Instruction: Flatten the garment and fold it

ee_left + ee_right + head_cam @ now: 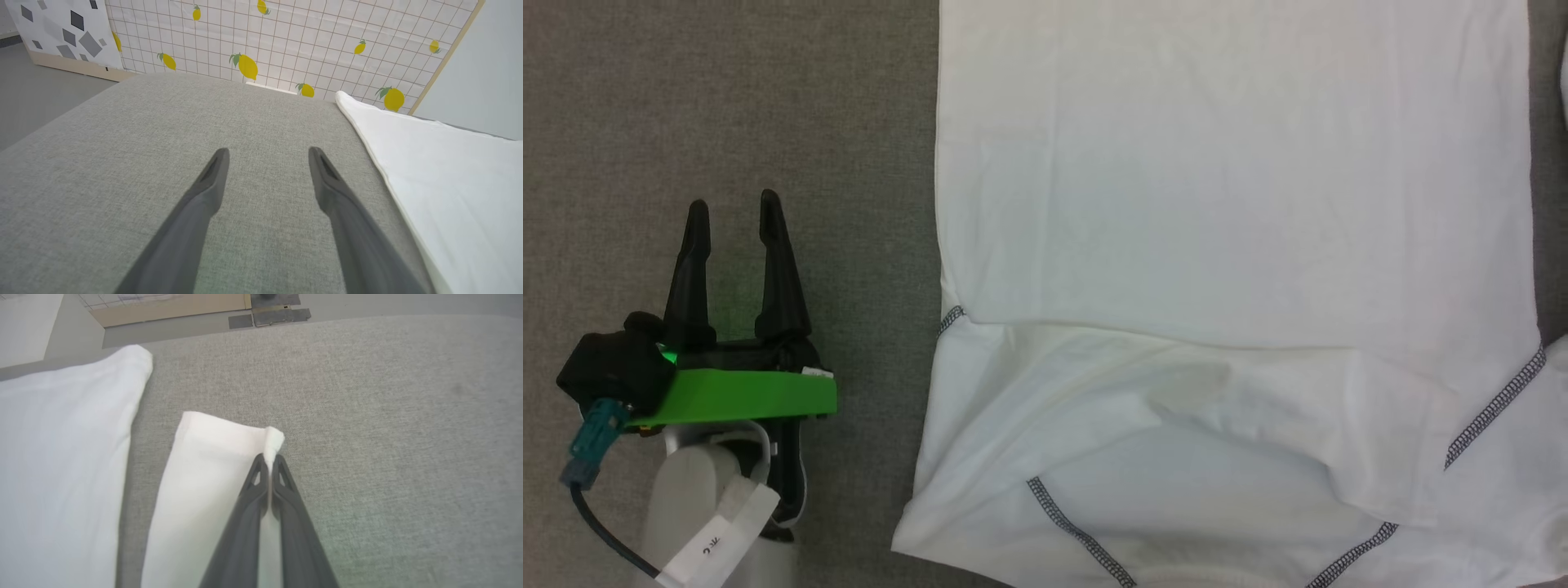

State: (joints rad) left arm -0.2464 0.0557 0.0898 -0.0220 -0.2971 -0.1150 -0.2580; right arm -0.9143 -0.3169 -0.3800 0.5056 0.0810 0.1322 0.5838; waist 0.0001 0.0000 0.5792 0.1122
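**A:** Where is the garment (1233,204) found?

**B:** It is spread across the grey fabric surface (727,98). The body is laid fairly flat. The part nearest the robot is rumpled into soft folds and crossed by dark zigzag stitching (1078,531).

**A:** How is the left gripper (734,200) placed against the garment?

**B:** It is held over bare grey surface, well apart from the garment's left side edge. In the left wrist view the garment (449,183) is seen to the right of the left gripper (268,150), and no cloth is touched. The two fingers are spread wide and nothing is held between them.

**A:** And the right gripper (269,457)?

**B:** Its fingers are pressed together. A small bunch of white cloth is pinched at the tips and pokes out just beyond them. The cloth is the outer corner of the cuff end of a sleeve (196,477).

**A:** How is that sleeve set against the rest of the garment?

**B:** It is laid flat beside the garment's body (61,437), with a strip of grey surface left between the two.

**A:** Is anything else seen beyond the garment?

**B:** A lemon-printed grid backdrop (286,36) is seen past its far end.
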